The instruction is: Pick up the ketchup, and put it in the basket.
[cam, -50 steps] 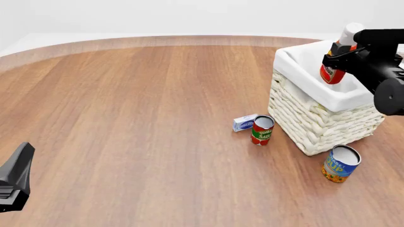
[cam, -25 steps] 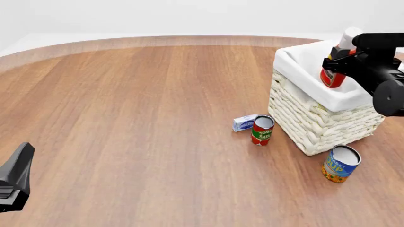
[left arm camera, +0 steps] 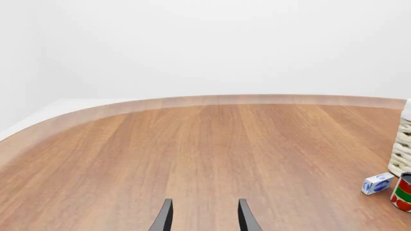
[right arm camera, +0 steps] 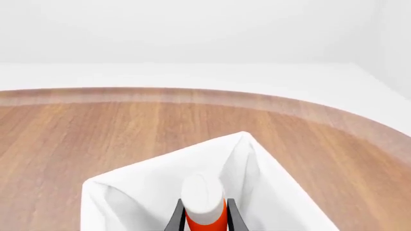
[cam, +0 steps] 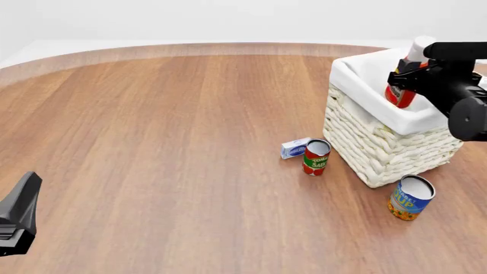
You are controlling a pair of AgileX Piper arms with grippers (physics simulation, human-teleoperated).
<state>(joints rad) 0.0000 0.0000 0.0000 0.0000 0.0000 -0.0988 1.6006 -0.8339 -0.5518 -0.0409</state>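
Nearest us, the left gripper (left arm camera: 203,217) waits idle, its jaws apart. Farther off, we see the right gripper (cam: 409,75) clamped on the ketchup (cam: 401,94), which is tilted inside the basket (cam: 380,140); released now, it may topple against the liner.

**A pretend tabletop, not a real room**

You are looking at a computer-made place, not a home or a shop. The big round wooden table (cam: 167,148) is very smooth and clean, and behind it you see only plain white (no walls with pictures, no windows, no shelves). The things on it look like kitchen food: a wicker basket (cam: 380,145) with a white cloth, a red-and-green can (cam: 315,157), a blue-and-yellow can (cam: 410,197) and a small white-and-blue box (cam: 295,148). They look like neat little toys.
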